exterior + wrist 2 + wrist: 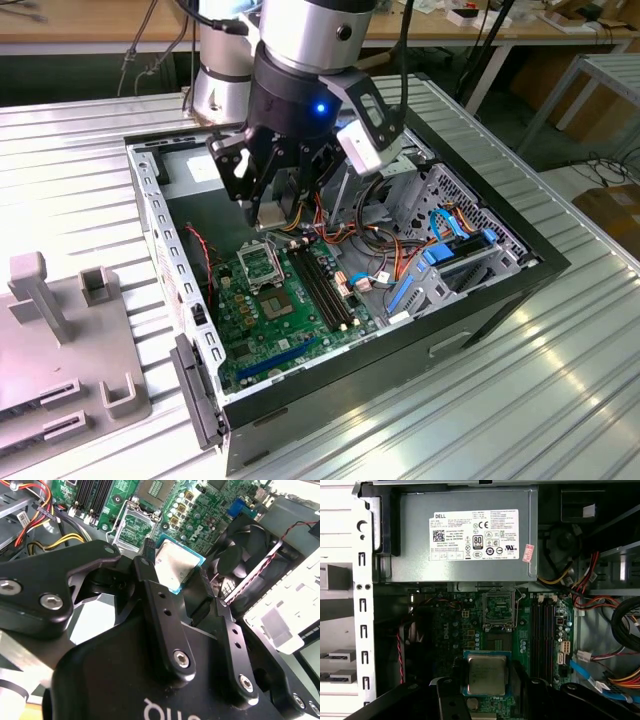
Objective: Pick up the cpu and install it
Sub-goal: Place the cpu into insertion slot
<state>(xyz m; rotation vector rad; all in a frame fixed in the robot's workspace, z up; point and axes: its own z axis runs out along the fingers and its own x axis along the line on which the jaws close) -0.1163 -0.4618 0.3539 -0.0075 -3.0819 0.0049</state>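
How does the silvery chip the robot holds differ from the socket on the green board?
The cpu has a plain silver top; the socket is an empty frame. The cpu is held in the gripper above the motherboard; the socket is fixed on it. Both look squarish.

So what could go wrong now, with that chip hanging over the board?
The cpu is pinched only by its edges in the gripper, so it could slip and drop onto the motherboard. It isn't in the open socket yet; set down crooked, it might damage it. Loose red and orange wires beside the board could snag the arm.
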